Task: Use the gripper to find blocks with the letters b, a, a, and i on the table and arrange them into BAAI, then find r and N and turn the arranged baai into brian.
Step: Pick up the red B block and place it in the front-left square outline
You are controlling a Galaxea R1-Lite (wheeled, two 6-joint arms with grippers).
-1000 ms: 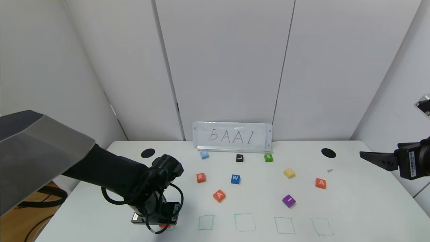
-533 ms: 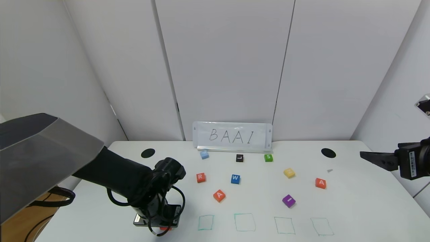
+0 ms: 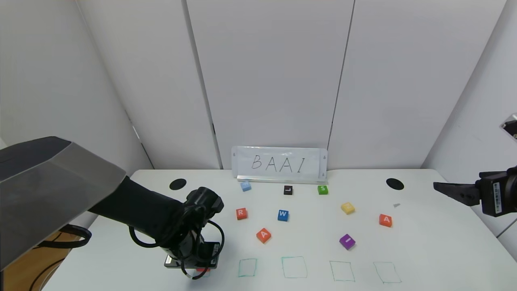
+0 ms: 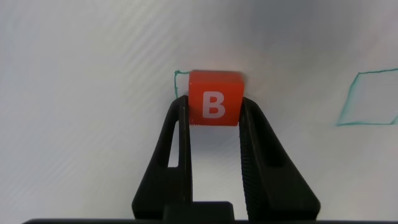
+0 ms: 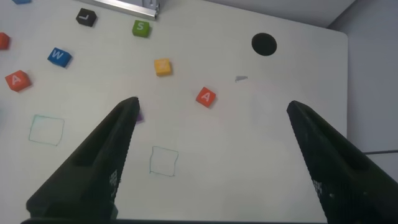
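My left gripper [image 4: 213, 111] is shut on the orange-red B block [image 4: 214, 99], low over the near left of the white table [image 3: 436, 246] at the leftmost green square [image 4: 176, 79]. In the head view only a red sliver of the block [image 3: 200, 269] shows under the left gripper [image 3: 197, 267]. One orange-red A [image 3: 263, 235] lies mid-table, the other A [image 3: 385, 220] at the right, and the purple I [image 3: 347, 241] between them. The orange-red R [image 3: 241, 213] lies behind the left A. My right gripper [image 3: 437, 186] is open and empty, raised at the right edge.
A blue W [image 3: 283, 215], a yellow block [image 3: 347, 207], a green S [image 3: 322, 189], a black L [image 3: 288, 190] and a light blue block [image 3: 245, 186] lie farther back. A BAAI sign [image 3: 279, 163] stands at the rear. Several empty green squares [image 3: 294, 267] line the near edge.
My left arm has shifted slightly to the right with the B block in its jaws. The right arm and the other blocks have not moved.
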